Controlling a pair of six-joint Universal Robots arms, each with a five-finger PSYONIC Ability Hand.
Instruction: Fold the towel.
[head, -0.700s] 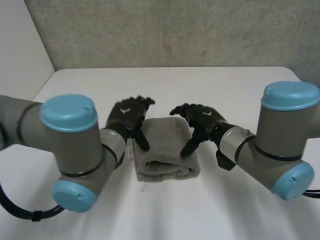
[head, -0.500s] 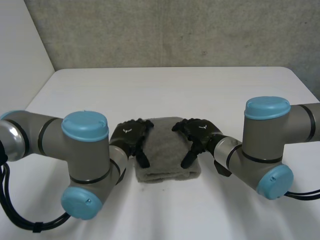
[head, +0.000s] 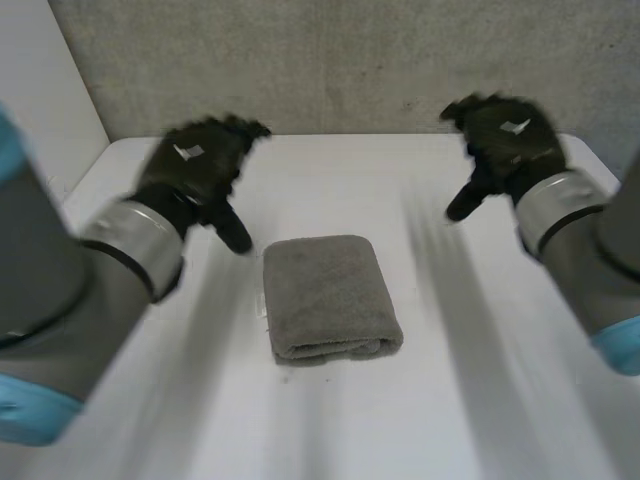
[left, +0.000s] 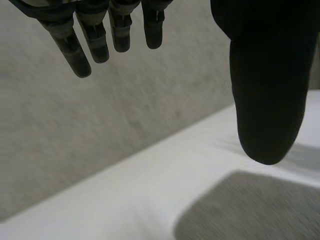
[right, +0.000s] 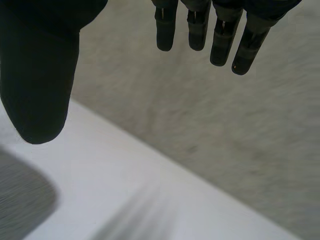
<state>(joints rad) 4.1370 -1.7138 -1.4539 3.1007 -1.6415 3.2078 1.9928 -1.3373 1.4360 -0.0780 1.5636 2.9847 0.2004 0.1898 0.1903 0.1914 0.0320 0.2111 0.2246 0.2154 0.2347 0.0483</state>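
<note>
A grey towel (head: 328, 297) lies folded into a small thick rectangle in the middle of the white table (head: 400, 190). My left hand (head: 200, 165) is raised well off the table, to the left of the towel and farther back, open with nothing in it. My right hand (head: 508, 143) is raised to the right of the towel, also open and empty. In the left wrist view the fingers (left: 95, 40) hang relaxed and a corner of the towel (left: 255, 207) lies below the thumb (left: 267, 85). In the right wrist view the fingers (right: 200, 30) are straight, with a towel corner (right: 22, 197) under the thumb (right: 40, 80).
A grey concrete wall (head: 350, 60) stands behind the table's far edge. A white panel (head: 40, 110) rises at the left side. Both grey arms reach in from the near corners.
Both hands have let go of the towel's sides and risen away from it, the left one moving out to the left, the right one to the right. The towel stays folded in place.
</note>
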